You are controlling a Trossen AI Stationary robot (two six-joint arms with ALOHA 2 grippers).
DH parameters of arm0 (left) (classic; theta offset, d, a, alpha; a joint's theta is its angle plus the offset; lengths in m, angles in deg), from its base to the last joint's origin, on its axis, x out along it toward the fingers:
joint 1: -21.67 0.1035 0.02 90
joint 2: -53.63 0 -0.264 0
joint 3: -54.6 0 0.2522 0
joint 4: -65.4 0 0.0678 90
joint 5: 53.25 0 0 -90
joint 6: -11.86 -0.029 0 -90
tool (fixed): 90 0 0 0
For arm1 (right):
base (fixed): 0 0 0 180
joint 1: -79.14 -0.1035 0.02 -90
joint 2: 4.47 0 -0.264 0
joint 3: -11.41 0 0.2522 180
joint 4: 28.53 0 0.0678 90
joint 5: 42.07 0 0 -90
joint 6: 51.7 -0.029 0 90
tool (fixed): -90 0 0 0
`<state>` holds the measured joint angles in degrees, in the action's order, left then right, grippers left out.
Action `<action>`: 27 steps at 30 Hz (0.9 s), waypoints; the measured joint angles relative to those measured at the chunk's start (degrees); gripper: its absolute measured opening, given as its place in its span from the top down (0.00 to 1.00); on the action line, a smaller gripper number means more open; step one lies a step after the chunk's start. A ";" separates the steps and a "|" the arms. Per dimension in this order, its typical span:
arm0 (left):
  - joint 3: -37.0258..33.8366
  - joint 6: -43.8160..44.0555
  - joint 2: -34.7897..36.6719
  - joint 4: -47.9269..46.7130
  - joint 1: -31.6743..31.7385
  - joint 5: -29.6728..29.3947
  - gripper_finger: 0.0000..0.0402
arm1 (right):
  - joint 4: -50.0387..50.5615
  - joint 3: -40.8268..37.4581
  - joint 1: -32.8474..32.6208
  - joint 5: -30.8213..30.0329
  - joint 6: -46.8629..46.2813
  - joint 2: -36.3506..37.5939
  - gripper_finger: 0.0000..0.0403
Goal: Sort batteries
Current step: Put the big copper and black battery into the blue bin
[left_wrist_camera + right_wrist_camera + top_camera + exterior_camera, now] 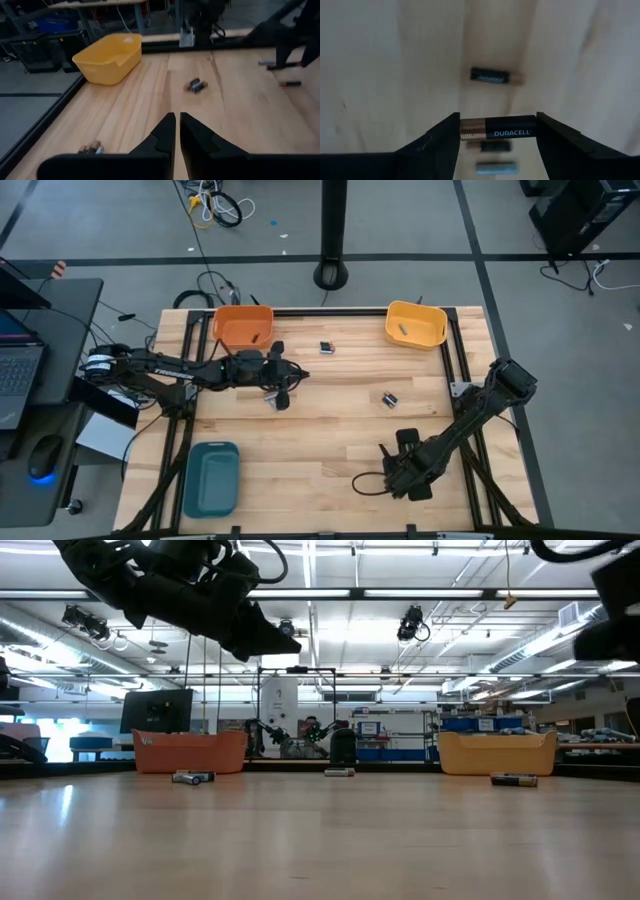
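A Duracell battery (pixel 497 129) sits crosswise between the right gripper (pixel 497 131) fingers, pinched end to end just over the wood near the table's front right, with a few more loose batteries (pixel 490 76) lying right under and around it. Further out there's a little pair of batteries (pixel 390 399) mid-table, another bit (pixel 326 347) up between the orange tray (pixel 243 326) and the yellow tray (pixel 416 325), and the teal tray (pixel 211 478) sits front left. The left gripper (pixel 177 131) hangs above the table near the orange tray with its fingers closed together on nothing.
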<state>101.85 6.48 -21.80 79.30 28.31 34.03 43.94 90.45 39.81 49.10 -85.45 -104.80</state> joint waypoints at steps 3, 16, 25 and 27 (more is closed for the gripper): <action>0.02 1.72 0.00 2.03 0.00 -0.02 0.92 | 3.91 1.47 1.97 -3.75 4.74 0.02 0.43; 0.02 13.34 0.00 5.21 0.17 0.51 0.92 | 0.40 2.10 18.32 -25.80 26.86 4.35 0.43; 0.02 20.78 0.00 7.64 4.26 13.01 0.94 | -24.74 -4.12 25.79 -28.53 44.51 10.47 0.43; 0.02 21.39 0.00 7.67 5.05 13.08 0.95 | -29.47 -5.09 26.65 -29.31 47.11 11.05 0.43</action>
<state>101.87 27.88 -21.80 86.97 33.36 47.10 14.47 85.36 66.46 19.79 -38.33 -93.76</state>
